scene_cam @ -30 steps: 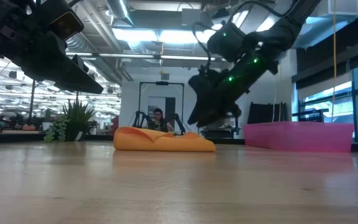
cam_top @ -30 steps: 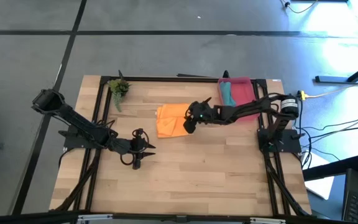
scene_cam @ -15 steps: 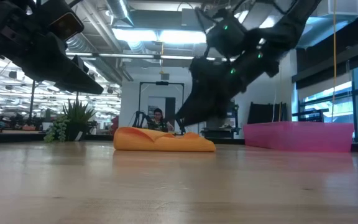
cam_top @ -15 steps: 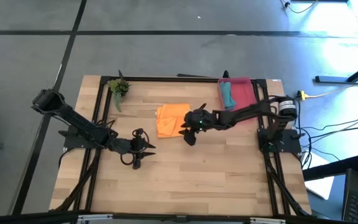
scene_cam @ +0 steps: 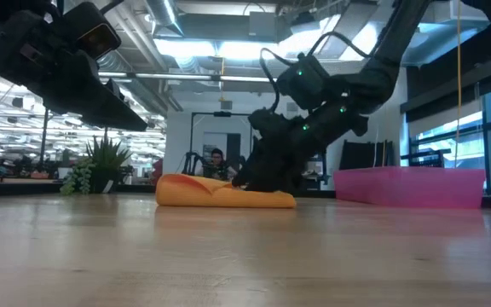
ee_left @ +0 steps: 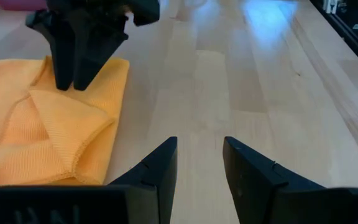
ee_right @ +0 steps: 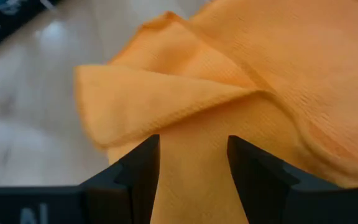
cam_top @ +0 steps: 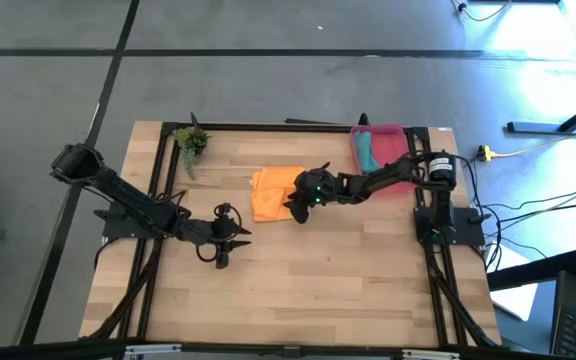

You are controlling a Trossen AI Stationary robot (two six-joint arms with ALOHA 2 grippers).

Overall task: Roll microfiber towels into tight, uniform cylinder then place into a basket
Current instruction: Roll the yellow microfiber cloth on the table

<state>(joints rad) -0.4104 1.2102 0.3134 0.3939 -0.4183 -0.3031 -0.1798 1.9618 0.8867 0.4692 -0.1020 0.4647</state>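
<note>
The orange towel (cam_top: 273, 192) lies loosely folded on the table's middle, with a raised fold (ee_right: 166, 93) on top; it also shows in the low view (scene_cam: 220, 193) and the left wrist view (ee_left: 42, 137). My right gripper (cam_top: 293, 205) is open and down at the towel's right edge. The teal towel (cam_top: 365, 150) lies rolled in the red-pink basket (cam_top: 396, 150) at the far right. My left gripper (cam_top: 221, 260) is open and empty over bare wood, nearer the front and to the towel's left. My right gripper stands with its open fingertips (ee_left: 64, 81) on the orange towel near its right edge (ee_left: 104, 74), slanting down from the table's right. A band of cloth (ee_right: 193, 155) lies between the two fingers. The towel lies on the table, slack.
A small green plant (cam_top: 192, 142) stands at the far left corner. The basket's wall (scene_cam: 407, 188) rises at the far right. Bare wood lies in front of the towel, toward the near edge. A person sits in the room behind the table (scene_cam: 217, 162).
My right gripper has come down and a little toward the table's left, from above the towel's right edge onto it. The orange towel has kept its place.
</note>
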